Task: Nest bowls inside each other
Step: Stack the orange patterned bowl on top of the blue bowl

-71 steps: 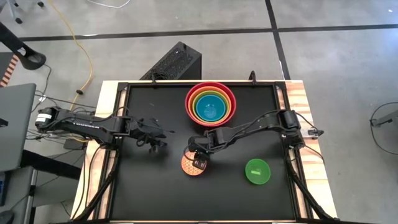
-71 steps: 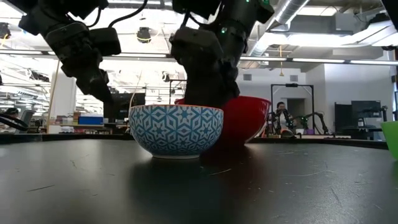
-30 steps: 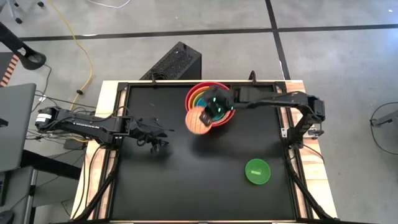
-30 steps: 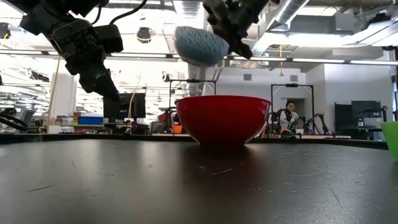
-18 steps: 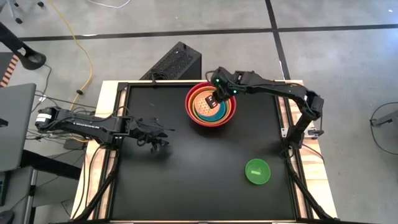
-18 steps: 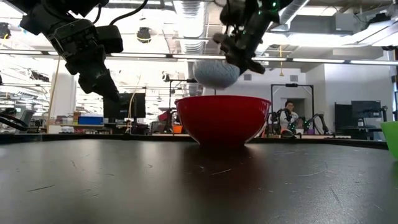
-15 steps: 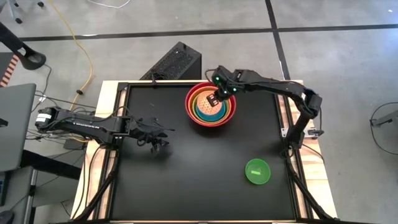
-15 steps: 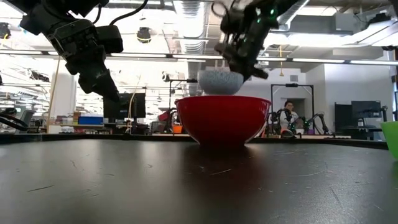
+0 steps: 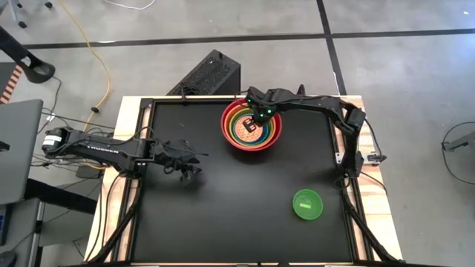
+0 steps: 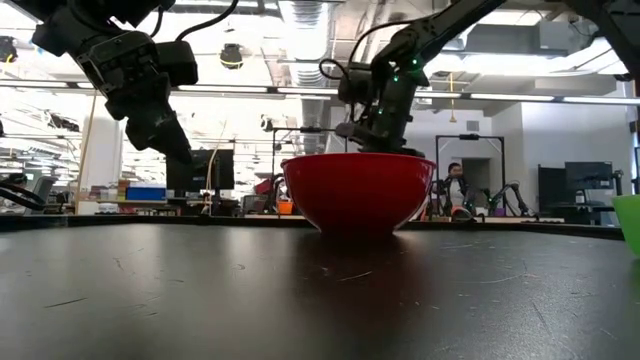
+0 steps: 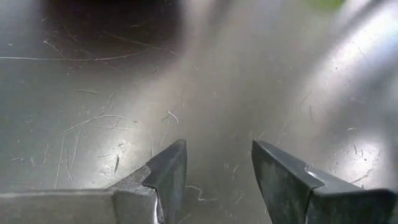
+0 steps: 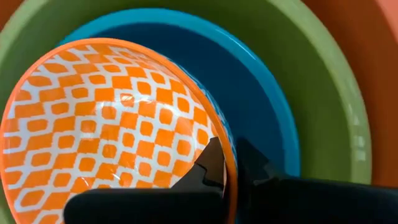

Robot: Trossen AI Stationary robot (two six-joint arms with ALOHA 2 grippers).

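Note:
A stack of bowls stands at the table's far middle: red (image 9: 228, 126) outermost, then orange (image 12: 382, 68), lime-green (image 12: 323, 87) and blue (image 12: 255, 93). A small bowl, orange-and-white patterned inside (image 12: 112, 124), sits tilted within the blue one, with my right gripper (image 9: 256, 123) shut on it. In the low view the red bowl (image 10: 358, 190) hides it. A bright green bowl (image 9: 307, 204) rests on its base at the near right. My left gripper (image 9: 194, 165) hangs open over bare table at the left. My right gripper pinches the patterned bowl's rim (image 12: 232, 171), one finger inside the bowl and one outside. The fingers come from above, slanting down. The bowl is tilted inside the blue bowl; whether it rests on it I cannot tell.
A black box (image 9: 211, 74) stands just beyond the table's far edge. Raised rails (image 9: 338, 133) run along the table's sides. Bare black tabletop (image 9: 237, 208) lies between the stack and the near edge.
My right gripper has carried the patterned bowl from above the stack's near-left rim over the stack's middle and down. The bowl has sunk below the red rim into the blue bowl. The gripper has tipped steeper downward and stayed shut on the rim.

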